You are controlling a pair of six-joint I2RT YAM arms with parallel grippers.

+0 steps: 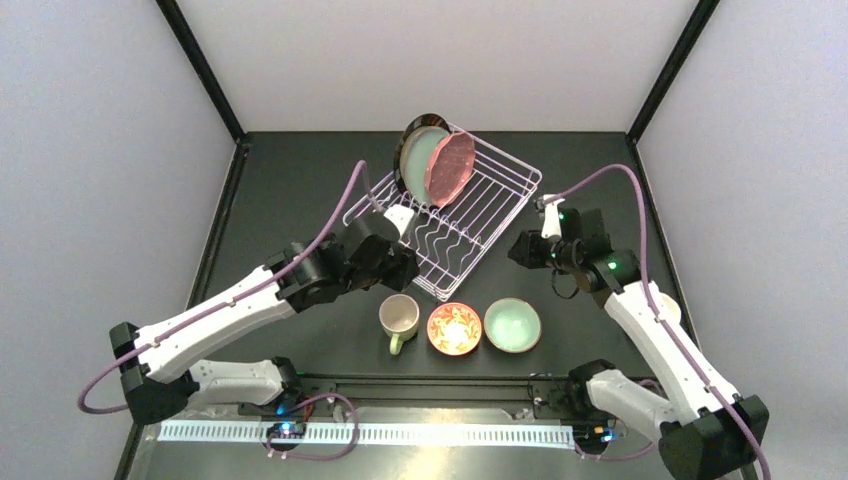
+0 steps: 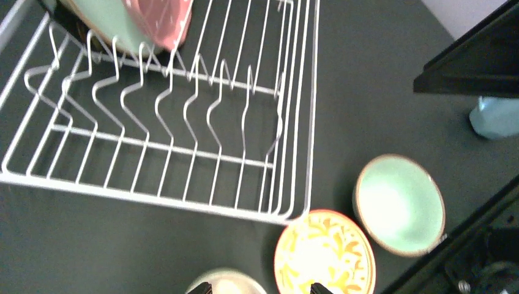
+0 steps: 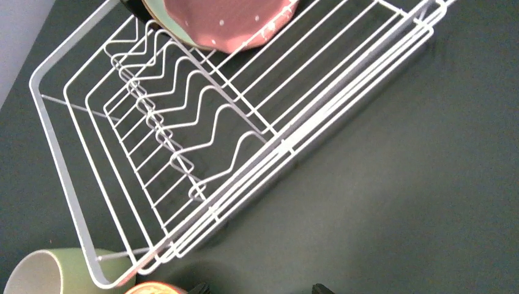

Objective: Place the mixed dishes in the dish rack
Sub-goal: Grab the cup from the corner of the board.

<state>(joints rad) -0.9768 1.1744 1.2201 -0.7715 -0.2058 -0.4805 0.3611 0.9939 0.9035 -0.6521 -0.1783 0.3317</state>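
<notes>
dish rack [image 1: 480, 205] set askew at mid-counter [image 1: 300, 180]. three plates stand on edge in its far corner: cream plate with dark striped rim [image 1: 405, 150], teal flower plate [image 1: 424, 160], pink dotted scalloped plate [image 1: 452, 168]. cream mug [image 1: 399, 316], red-orange bowl [image 1: 454, 329] and mint bowl [image 1: 512, 325] sit in a row on the counter near the rack. left pincer [image 2: 261, 289], wide apart and empty, above mug and bowl; right pincer [image 3: 258, 288], wide apart and empty, beside the rack.

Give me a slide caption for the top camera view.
Three plates lean in the dish rack; cream mug, red-orange bowl and mint bowl sit outside it.
</notes>
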